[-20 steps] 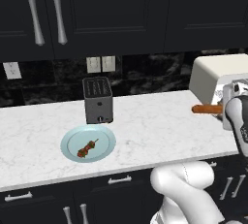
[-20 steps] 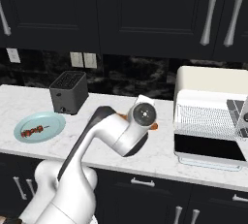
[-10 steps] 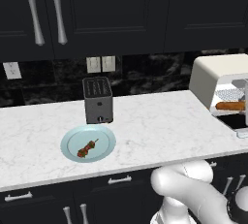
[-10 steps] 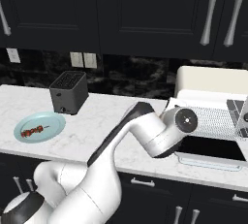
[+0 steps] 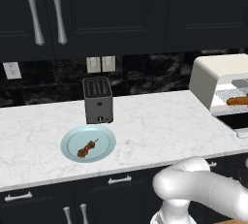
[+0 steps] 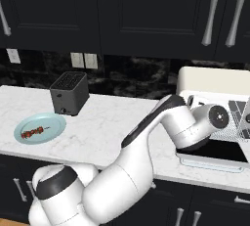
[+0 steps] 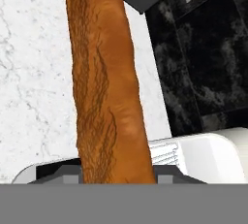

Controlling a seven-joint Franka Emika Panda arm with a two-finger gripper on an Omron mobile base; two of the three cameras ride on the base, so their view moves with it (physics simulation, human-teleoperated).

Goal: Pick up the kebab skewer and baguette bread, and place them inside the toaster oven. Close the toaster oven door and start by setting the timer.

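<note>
Left base view: one baguette bread (image 5: 237,101) shows as an orange-brown length at the open front of the toaster oven (image 5: 218,80), at the far right of the counter (image 5: 145,131). Its long axis runs roughly level and across the oven mouth, over the wire rack (image 5: 227,92). The gripper itself cannot be made out in this view.

Right base view: the arm's forearm and wrist (image 6: 205,122) reach to the oven front and cover the spot where the loaf sits. The toaster oven door (image 6: 215,159) hangs open, folded down to near level, dark glass facing up.

Hand view: the baguette fills the centre from the top edge down to the bottom, long axis along the line of the gripper, with its lower end running down to where the fingers lie. The finger tips are visible at the bottom, one on each side of the loaf, so the claw is pinching the loaf. A white appliance edge and wire bars lie beneath.

Count: one baguette; one kebab skewer (image 5: 87,148), lying diagonally on one pale blue plate (image 5: 104,143), well apart from the oven; one dark slot toaster (image 5: 98,100) just behind the plate; one toaster oven.
</note>
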